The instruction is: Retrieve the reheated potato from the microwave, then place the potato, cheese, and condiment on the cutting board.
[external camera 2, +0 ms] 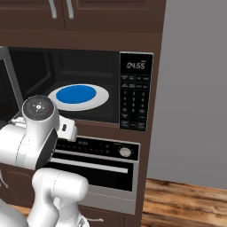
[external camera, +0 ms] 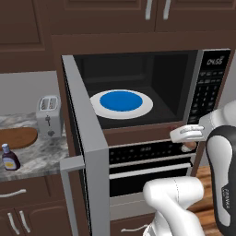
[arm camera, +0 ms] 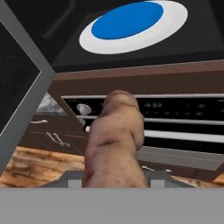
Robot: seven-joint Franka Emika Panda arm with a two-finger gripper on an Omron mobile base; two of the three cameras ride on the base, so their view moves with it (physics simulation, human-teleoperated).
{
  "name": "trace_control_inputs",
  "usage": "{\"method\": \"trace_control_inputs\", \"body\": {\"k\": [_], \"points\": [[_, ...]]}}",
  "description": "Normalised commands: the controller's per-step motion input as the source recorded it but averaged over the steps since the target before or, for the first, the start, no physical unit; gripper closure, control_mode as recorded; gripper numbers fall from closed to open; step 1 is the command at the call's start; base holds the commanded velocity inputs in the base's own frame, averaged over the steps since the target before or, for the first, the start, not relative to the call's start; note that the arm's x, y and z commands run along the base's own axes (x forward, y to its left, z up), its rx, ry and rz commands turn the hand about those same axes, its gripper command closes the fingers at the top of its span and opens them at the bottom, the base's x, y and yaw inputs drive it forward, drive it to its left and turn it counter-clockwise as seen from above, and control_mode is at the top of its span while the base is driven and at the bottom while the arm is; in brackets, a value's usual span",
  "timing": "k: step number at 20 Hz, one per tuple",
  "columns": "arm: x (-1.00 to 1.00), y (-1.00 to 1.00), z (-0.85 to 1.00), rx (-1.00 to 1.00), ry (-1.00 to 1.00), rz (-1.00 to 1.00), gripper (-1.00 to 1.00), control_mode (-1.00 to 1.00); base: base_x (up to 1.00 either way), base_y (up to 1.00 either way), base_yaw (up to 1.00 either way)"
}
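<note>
In front of oven, below open microwave (external camera: pixel 138 87): gripper (external camera: pixel 188 146) clamped on potato (arm camera: pixel 114 144). Blue-and-white plate (external camera: pixel 121 103) inside microwave. Marble surface (external camera: pixel 41 154) at left: cutting board (external camera: pixel 16 138) near back edge beside toaster (external camera: pixel 48 115), condiment (external camera: pixel 9 157) near front edge. Wood floor (external camera 2: pixel 186 201) at right.

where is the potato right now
The potato is out of the microwave, held in the gripper's jaws in front of the oven panel, just below the empty blue-and-white plate.
</note>
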Motion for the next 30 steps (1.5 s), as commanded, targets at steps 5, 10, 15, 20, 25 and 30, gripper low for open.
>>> {"method": "trace_control_inputs", "body": {"k": [5, 10, 15, 20, 25, 30], "points": [[0.00, 0.00, 0.00, 0.00, 0.00, 0.00, 1.00, -1.00, 0.00, 0.00, 0.00], [0.00, 0.00, 0.00, 0.00, 0.00, 0.00, 1.00, 1.00, 0.00, 0.00, 0.00], [0.00, 0.00, 0.00, 0.00, 0.00, 0.00, 1.00, 1.00, 0.00, 0.00, 0.00], [0.00, 0.00, 0.00, 0.00, 0.00, 0.00, 1.00, 1.00, 0.00, 0.00, 0.00], [0.00, 0.00, 0.00, 0.00, 0.00, 0.00, 1.00, 1.00, -0.02, -0.42, 0.00], [0.00, 0.00, 0.00, 0.00, 0.00, 0.00, 1.00, 1.00, -0.01, -0.53, 0.06]]}}
